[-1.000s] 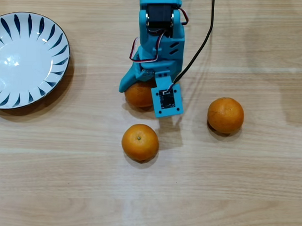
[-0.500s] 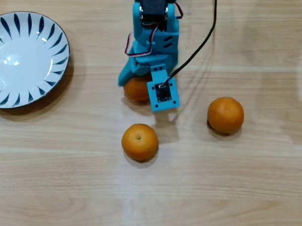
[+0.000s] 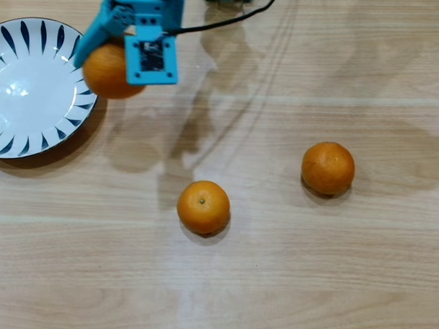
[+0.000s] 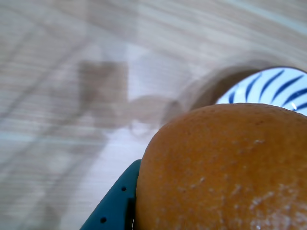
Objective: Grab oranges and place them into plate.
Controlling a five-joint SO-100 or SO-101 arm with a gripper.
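Item one: your gripper (image 3: 106,56) pinches an orange (image 3: 107,70) above the plate (image 3: 35,86)'s right rim, near the tabletop (image 3: 273,282)'s top-left corner; the plate's centre lies to its left. Items two, three: loose oranges mid-tabletop (image 3: 203,206) and toward the right edge (image 3: 327,167).

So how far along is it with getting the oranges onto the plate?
Nothing is delivered yet: the plate holds no fruit. In hand: the gripper carries one orange at the plate's right rim in the overhead view, and the wrist view shows the rim just beyond it. Left: release it, then fetch the middle orange and the right orange from the table.
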